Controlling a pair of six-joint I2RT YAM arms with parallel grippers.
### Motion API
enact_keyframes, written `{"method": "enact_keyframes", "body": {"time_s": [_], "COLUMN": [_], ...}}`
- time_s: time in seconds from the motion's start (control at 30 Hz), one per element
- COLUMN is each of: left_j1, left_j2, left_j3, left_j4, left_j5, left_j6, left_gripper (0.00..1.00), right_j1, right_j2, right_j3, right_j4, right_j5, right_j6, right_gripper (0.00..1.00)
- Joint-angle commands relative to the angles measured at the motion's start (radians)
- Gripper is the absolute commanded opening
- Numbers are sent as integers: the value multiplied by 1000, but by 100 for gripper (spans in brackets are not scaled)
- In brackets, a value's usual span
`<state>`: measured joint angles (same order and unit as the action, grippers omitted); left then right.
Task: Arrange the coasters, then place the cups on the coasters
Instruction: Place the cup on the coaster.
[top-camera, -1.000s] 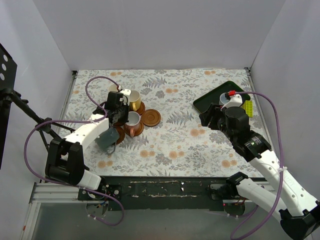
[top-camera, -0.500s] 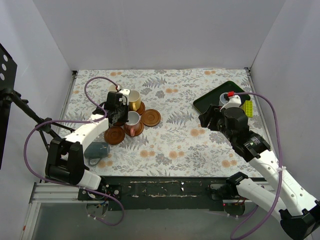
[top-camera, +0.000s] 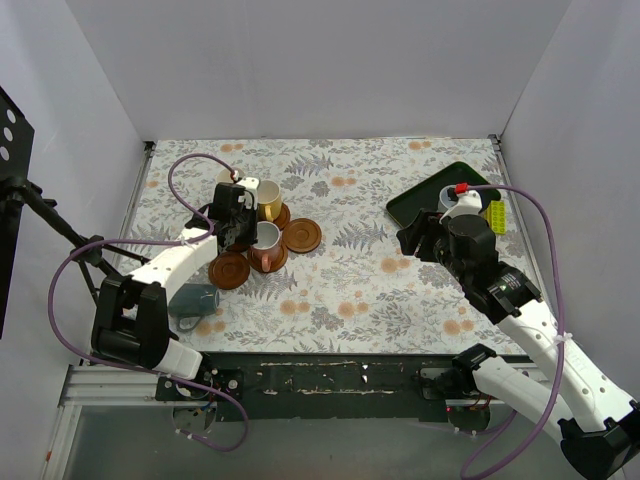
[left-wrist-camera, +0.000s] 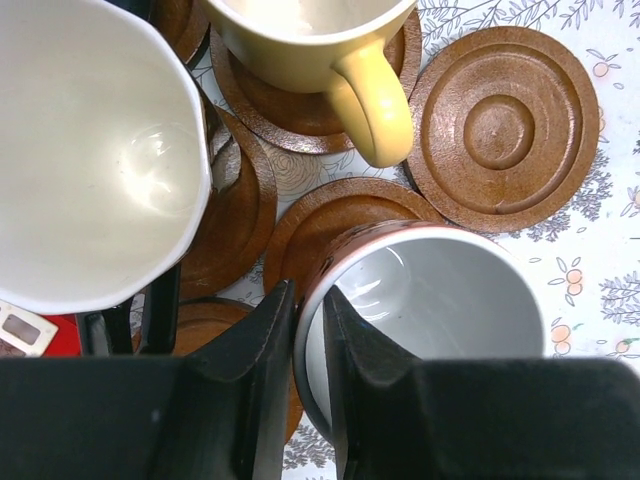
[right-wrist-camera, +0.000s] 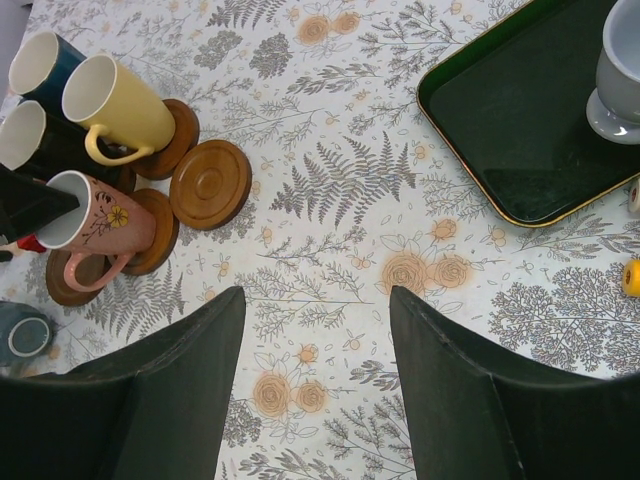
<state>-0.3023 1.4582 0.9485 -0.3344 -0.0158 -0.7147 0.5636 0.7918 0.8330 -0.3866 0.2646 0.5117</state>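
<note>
While left gripper (left-wrist-camera: 308, 292) lets go of rim of pink cup (left-wrist-camera: 430, 300), cup sits on coaster (left-wrist-camera: 320, 215) directly beneath. Yellow cup (left-wrist-camera: 310, 40) just ahead, also on coaster; bare coaster (left-wrist-camera: 500, 125) ahead-right. Coasters crowded, edges touching: arranging looks finished. Grey-blue cup (top-camera: 193, 299) lies toppled behind gripper, off coasters. Right gripper (right-wrist-camera: 315, 300) spread, empty; pale cup (right-wrist-camera: 620, 75) on tray (right-wrist-camera: 500, 120) ahead-right, not yet moved.
</note>
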Motion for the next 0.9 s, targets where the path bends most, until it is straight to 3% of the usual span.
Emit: {"method": "enact_keyframes", "body": {"time_s": [0.0,0.5,0.67,0.77,0.87], "left_j1": [3,3,3,5,5], "left_j2": [-18,-101,-163,-206,-263], "left_j3": [15,26,27,30,30], "left_j4": [18,20,9,-11,-47], "left_j5": [7,16,16,47,31], "left_j6": [-9,-15,-29,-42,-74], "left_gripper": [21,43,54,56,70], "right_j1": [-2,-2,-2,-2,-2], "right_j2": [-8,-3,-5,-5,-3], "right_j3": [2,6,9,8,11], "right_j4": [38,38,38,38,40], "right_j5": [-5,-14,-15,-18,-22], "right_j6": [-15,-24,-32,-32,-39], "right_gripper": [68,68,68,68,68]}}
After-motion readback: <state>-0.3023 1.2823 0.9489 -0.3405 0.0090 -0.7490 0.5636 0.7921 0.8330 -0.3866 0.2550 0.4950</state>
